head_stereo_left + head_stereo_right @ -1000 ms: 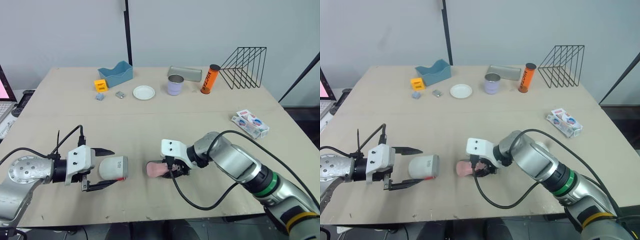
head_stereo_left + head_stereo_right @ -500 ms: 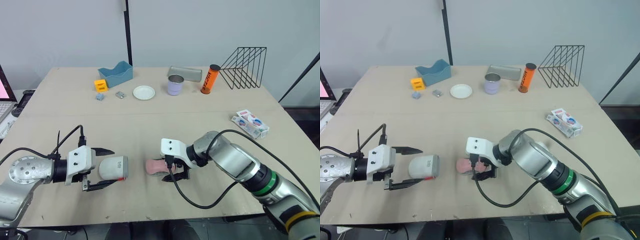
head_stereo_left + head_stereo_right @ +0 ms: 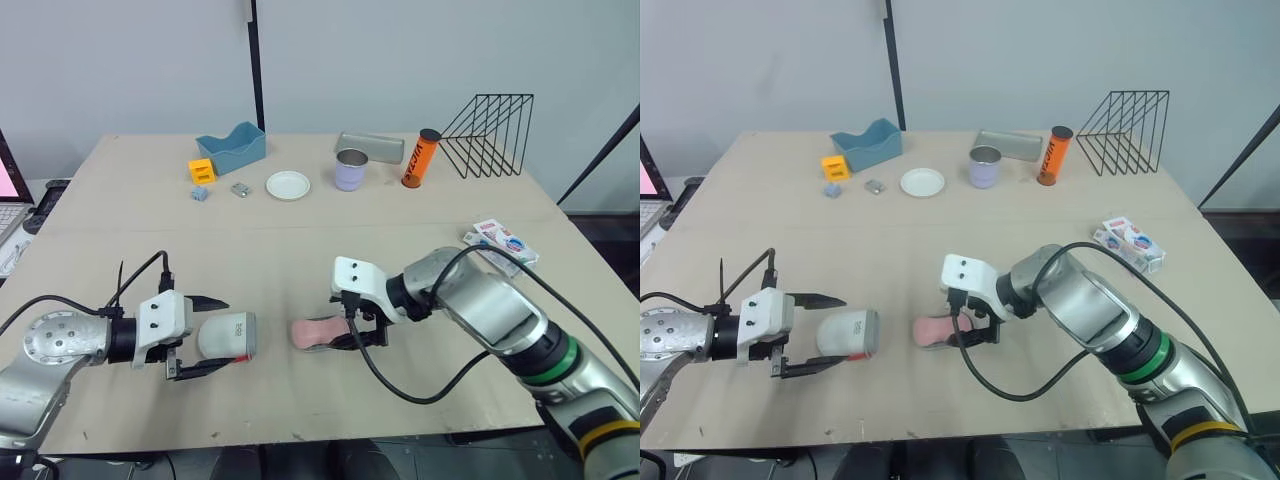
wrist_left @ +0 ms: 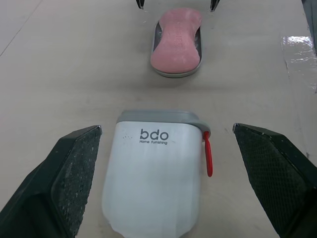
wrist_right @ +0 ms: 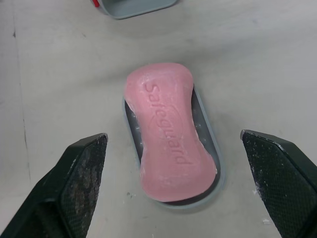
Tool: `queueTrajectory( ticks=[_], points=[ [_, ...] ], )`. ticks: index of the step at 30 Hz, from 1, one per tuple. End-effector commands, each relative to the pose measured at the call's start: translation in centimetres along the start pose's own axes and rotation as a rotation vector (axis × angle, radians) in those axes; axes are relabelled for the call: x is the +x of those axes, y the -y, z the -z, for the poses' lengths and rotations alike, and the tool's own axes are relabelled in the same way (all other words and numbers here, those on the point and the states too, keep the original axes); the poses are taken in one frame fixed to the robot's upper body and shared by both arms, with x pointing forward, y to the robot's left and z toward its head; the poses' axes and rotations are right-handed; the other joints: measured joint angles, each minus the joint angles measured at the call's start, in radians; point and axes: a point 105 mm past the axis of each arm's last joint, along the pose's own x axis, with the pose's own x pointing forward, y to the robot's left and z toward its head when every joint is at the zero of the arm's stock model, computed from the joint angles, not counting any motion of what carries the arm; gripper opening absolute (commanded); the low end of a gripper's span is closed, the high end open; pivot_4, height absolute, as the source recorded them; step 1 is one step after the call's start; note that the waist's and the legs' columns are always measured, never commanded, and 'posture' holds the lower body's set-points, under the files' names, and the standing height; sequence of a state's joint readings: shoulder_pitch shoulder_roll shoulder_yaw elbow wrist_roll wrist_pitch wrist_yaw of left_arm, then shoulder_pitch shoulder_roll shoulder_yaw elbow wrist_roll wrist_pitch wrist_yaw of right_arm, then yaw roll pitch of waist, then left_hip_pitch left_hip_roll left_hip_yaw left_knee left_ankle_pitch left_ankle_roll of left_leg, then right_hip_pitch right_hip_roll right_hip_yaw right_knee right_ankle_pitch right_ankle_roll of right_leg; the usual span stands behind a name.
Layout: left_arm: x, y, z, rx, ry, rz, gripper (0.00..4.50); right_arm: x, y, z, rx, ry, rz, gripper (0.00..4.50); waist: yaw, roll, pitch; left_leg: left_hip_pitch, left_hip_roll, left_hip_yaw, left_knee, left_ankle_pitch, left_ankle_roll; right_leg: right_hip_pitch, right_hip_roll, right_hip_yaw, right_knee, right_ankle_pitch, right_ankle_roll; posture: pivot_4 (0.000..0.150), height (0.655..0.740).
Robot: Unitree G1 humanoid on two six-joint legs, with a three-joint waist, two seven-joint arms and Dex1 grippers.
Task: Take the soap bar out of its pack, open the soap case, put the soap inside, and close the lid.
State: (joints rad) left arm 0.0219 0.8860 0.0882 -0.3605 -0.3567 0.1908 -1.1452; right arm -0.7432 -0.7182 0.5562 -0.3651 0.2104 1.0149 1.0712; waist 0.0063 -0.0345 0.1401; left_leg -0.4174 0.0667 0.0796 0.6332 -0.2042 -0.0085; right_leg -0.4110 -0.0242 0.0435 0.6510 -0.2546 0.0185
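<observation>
The soap case lid runs off the right wrist view's edge. The pink soap hides most of the case base. Upper left in the left eye view, a grey item is too small to identify.

This looks like a robotics test lab rather than a home: one large, pale board table stands against a plain, bare wall, with a black pole rising behind it at 12 o'clock and a slanted black strut at 2 o'clock. Unrelated props sit spaced out along the far edge from 11 to 1 o'clock: a blue bin, an orange block, a white plate, a lavender cup, a metal tray, an orange can and a black wire rack. A soap pack lies alone at 3 o'clock, and a laptop sits just off the table at 9 o'clock.
</observation>
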Motion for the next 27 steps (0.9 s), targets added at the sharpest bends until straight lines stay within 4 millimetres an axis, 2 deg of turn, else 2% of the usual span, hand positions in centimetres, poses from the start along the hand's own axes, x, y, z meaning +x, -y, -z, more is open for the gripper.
queueTrajectory(
  ticks=[1, 6, 12, 15, 18, 21, 24, 27],
  points=[
    [0.0, -0.5, -1.1, 0.044, 0.043, 0.001, 4.50, -1.4, -0.2, 0.2, -0.058, 0.010, 0.012, 4.46, 0.001, 0.000, 0.000, 0.000, 0.000, 0.000, 0.000, 0.000, 0.000, 0.000, 0.000, 0.000, 0.000, 0.000, 0.000, 0.150, 0.7393],
    [0.1, -0.8, -1.1, 0.034, 0.067, 0.000, 4.50, -1.5, -0.5, 1.2, -0.080, -0.005, 0.004, 4.46, 0.000, 0.000, 0.000, 0.000, 0.000, 0.000, 0.000, 0.000, 0.000, 0.001, -0.001, 0.000, -0.001, 0.000, 0.000, 0.150, 0.7393],
    [-0.2, -1.2, -0.2, 0.004, 0.050, -0.007, 4.50, -1.4, -0.1, 1.2, -0.096, 0.014, 0.025, 4.46, -0.001, 0.000, 0.000, 0.000, 0.000, 0.001, -0.001, 0.000, 0.000, 0.001, 0.001, -0.001, -0.001, 0.000, 0.001, 0.150, 0.7393],
    [-0.4, -1.4, 0.3, -0.024, 0.049, -0.015, 4.50, -2.1, -0.2, -0.2, -0.164, 0.111, 0.026, 4.46, -0.001, 0.000, 0.000, 0.000, 0.000, 0.001, -0.001, 0.000, 0.000, 0.001, 0.001, -0.001, -0.001, -0.001, 0.003, 0.150, 0.7393],
    [-0.5, -1.5, 0.7, -0.040, 0.052, -0.021, 4.50, -3.6, -1.3, -1.7, -0.241, 0.262, -0.019, 4.46, 0.001, 0.000, 0.000, 0.000, 0.000, 0.000, -0.001, 0.000, 0.000, 0.002, 0.000, -0.001, -0.001, -0.003, 0.005, 0.150, 0.7393],
    [-0.7, -1.7, 1.3, -0.045, 0.036, -0.035, 4.50, -4.7, -2.3, -1.7, -0.278, 0.327, -0.067, 4.46, 0.001, 0.000, 0.000, 0.001, 0.000, 0.000, -0.001, 0.000, 0.000, 0.002, 0.000, -0.001, -0.002, -0.003, 0.005, 0.150, 0.7393],
    [-1.3, -1.7, 2.3, -0.049, 0.010, -0.027, 4.50, -4.9, -2.7, -1.5, -0.283, 0.356, -0.089, 4.46, 0.000, 0.000, 0.000, 0.001, 0.000, 0.001, -0.001, 0.000, 0.000, 0.003, 0.000, -0.001, -0.002, -0.003, 0.005, 0.150, 0.7393],
    [-1.3, -1.7, 2.4, -0.048, 0.006, -0.016, 4.50, -5.0, -2.8, -1.6, -0.278, 0.381, -0.097, 4.46, 0.000, 0.000, 0.000, 0.002, 0.001, 0.001, -0.001, 0.000, 0.000, 0.003, 0.000, -0.001, -0.002, -0.003, 0.005, 0.150, 0.7393]
  ],
)
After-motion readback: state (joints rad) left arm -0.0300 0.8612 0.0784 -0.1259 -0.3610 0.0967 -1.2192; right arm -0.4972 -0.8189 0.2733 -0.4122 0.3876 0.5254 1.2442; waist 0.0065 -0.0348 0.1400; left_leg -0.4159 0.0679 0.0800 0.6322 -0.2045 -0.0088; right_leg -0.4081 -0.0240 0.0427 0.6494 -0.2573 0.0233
